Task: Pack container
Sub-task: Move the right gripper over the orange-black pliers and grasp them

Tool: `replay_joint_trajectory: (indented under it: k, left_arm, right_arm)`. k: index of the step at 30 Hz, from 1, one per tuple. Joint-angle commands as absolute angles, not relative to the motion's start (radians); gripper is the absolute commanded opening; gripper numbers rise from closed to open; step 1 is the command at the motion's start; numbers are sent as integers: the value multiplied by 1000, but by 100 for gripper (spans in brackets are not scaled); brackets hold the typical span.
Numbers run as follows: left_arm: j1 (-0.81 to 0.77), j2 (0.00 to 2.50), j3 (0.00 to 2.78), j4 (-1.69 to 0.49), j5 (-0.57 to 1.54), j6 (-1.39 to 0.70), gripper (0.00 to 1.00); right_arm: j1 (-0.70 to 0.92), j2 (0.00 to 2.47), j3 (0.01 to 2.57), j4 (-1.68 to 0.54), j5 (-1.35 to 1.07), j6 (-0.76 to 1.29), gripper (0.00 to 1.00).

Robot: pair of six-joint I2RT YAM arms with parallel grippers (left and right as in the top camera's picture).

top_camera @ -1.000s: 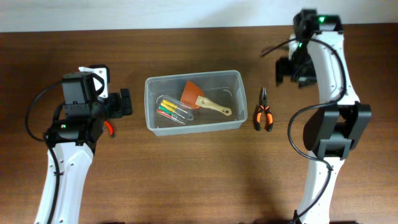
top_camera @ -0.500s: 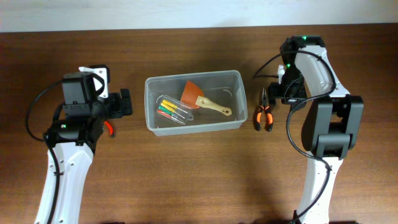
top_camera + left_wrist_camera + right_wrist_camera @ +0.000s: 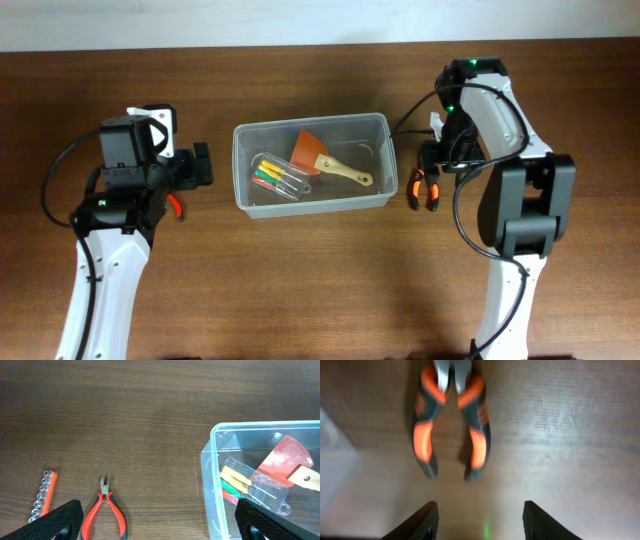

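I'm seeing the container sitting mid-table between both arms: a clear, rounded tub holding an orange scraper and a case of coloured screwdrivers. My right gripper is about half open and empty by the orange pliers lying just right of the tub; my left gripper is hanging wide open, empty too

Left tool spread wide, right tool about half open.
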State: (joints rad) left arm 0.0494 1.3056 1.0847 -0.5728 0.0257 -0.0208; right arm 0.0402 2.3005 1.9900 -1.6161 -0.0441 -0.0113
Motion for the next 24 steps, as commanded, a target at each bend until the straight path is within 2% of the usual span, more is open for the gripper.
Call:
replay_joint_trajectory:
  k: [1, 8, 12, 17, 20, 24]
  left_arm:
    - [55, 1313, 1101, -570, 19, -30, 99]
    - [55, 1313, 1101, -570, 19, -30, 99]
    - [55, 1313, 1101, -570, 19, -30, 99]
    - [55, 1313, 1101, -570, 19, -30, 99]
    - [55, 1313, 1101, -570, 19, -30, 99]
    - [55, 1313, 1101, -570, 19, -30, 99]
  right_arm:
    - [39, 2146, 1990, -1654, -33, -60, 55]
    - [39, 1965, 1952, -1618, -46, -60, 55]
    - [39, 1923, 1811, -1469, -52, -60, 56]
    - [18, 1923, 1631, -1218, -99, -59, 63]
    - [8, 1923, 1569, -1140, -109, -59, 69]
    - [4, 1924, 1519, -1070, -109, -54, 70]
